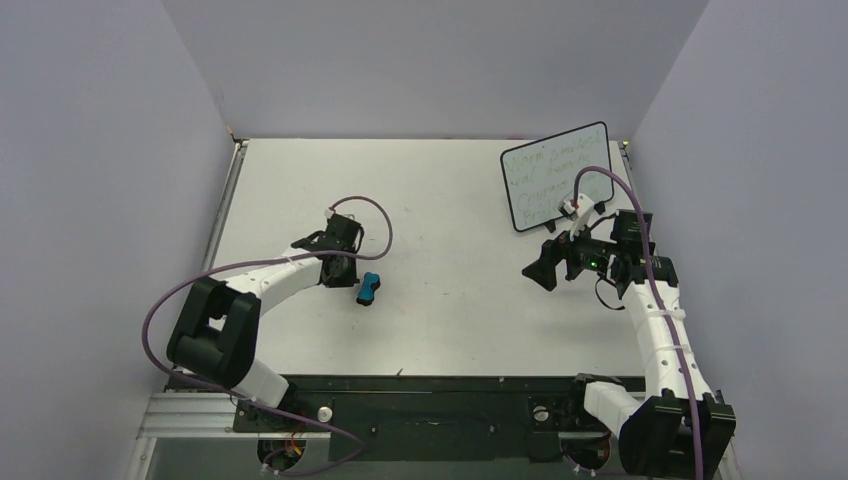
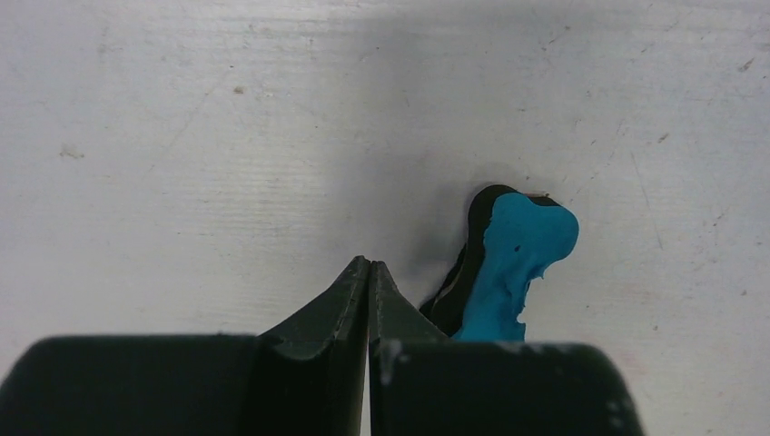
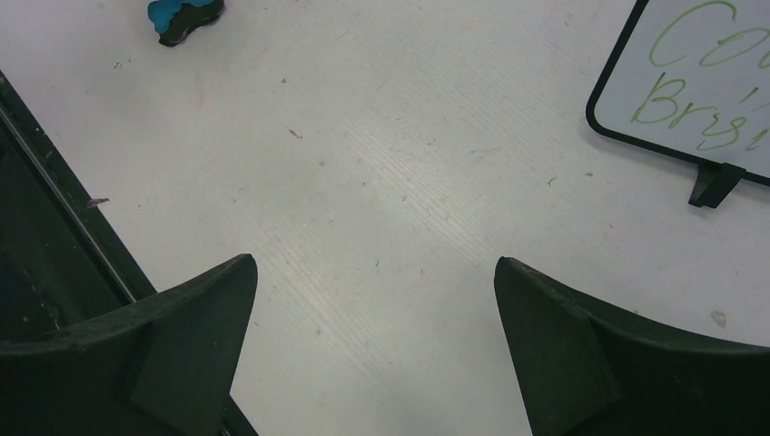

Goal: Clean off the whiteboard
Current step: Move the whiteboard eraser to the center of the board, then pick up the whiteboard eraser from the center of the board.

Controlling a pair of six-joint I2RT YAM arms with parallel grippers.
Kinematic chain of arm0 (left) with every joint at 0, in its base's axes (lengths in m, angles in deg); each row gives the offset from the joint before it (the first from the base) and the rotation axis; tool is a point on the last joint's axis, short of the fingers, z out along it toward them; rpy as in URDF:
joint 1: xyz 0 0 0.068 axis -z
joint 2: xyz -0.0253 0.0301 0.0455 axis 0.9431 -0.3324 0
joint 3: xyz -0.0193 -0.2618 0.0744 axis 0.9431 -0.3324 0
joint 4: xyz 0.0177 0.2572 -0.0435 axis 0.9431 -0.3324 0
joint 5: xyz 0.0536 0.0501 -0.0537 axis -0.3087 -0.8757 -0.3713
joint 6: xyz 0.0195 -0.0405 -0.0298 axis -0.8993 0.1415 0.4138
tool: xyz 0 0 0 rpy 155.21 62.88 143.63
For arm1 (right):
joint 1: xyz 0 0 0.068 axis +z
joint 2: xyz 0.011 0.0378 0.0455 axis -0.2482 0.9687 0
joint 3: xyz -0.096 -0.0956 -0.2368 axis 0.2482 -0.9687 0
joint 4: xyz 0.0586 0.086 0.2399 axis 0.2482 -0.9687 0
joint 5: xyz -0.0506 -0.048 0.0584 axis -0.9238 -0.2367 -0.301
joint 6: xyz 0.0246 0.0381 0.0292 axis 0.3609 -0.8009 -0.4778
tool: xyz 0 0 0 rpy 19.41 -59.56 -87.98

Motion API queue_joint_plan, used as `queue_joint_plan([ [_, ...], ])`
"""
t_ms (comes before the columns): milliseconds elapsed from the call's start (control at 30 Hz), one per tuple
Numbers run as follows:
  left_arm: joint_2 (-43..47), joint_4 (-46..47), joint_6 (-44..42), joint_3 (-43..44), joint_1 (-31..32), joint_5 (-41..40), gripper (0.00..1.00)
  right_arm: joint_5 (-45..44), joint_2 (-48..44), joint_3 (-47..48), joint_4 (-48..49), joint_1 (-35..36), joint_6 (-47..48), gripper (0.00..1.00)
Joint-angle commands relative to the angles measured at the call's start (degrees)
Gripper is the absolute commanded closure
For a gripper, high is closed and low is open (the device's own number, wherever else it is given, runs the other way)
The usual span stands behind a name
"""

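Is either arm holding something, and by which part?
Nothing. The left end effector is shut beside the blue eraser, not on it; the right end effector is open.

The left fingers [image 2: 350,304] are pressed together (tips touching); the right fingers [image 3: 204,313] spread wide.

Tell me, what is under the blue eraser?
Under the blue eraser a black layer shows, lying on the white table. Its near end is hidden behind the shut left pincer.
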Motion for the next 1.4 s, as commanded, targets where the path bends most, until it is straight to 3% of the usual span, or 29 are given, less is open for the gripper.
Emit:
queue_joint_plan([
  [0,-2.46,4.36,-0.49,0.88,1.18,5.25,1.00,1.04,0.48,-0.08,0.78,0.33,1.56,0.00],
  [167,-3.79,8.65,2.60,-0.94,4.65,11.17,1.00,1.20,0.74,-0.12,0.75,0.33,1.72,0.00],
  [300,-4.33,19.04,9.27,-4.19,9.45,18.20,1.00,1.30,0.92,-0.23,0.71,0.33,1.87,0.00],
  [633,-11.24,27.57,19.84,-2.50,19.48,15.74,1.00,0.45,2.54,-0.90,0.77,2.15,2.15,0.00],
  [833,3.32,24.05,21.28,-8.16,19.60,10.17,1.00,-8.41,6.37,0.06,0.68,12.17,4.06,0.01],
  [967,16.55,16.89,19.97,-12.68,18.75,6.20,1.00,-19.13,11.45,3.96,-0.23,26.53,8.05,0.01],
  [1033,23.44,13.28,19.76,-14.96,17.93,3.76,0.93,-23.52,15.17,8.23,-0.52,32.19,9.28,0.01],
  [1133,31.88,10.22,21.32,-19.64,16.13,-0.05,0.67,-27.51,23.41,13.81,-0.64,38.60,7.85,0.03],
  [1200,39.36,9.91,22.52,-22.43,14.45,0.07,0.55,-32.44,28.64,18.37,-0.84,42.68,5.40,0.05],
  [1367,48.26,7.20,24.62,-26.17,13.78,-0.73,0.46,-37.37,37.58,25.93,-1.77,48.39,1.58,0.10],
])
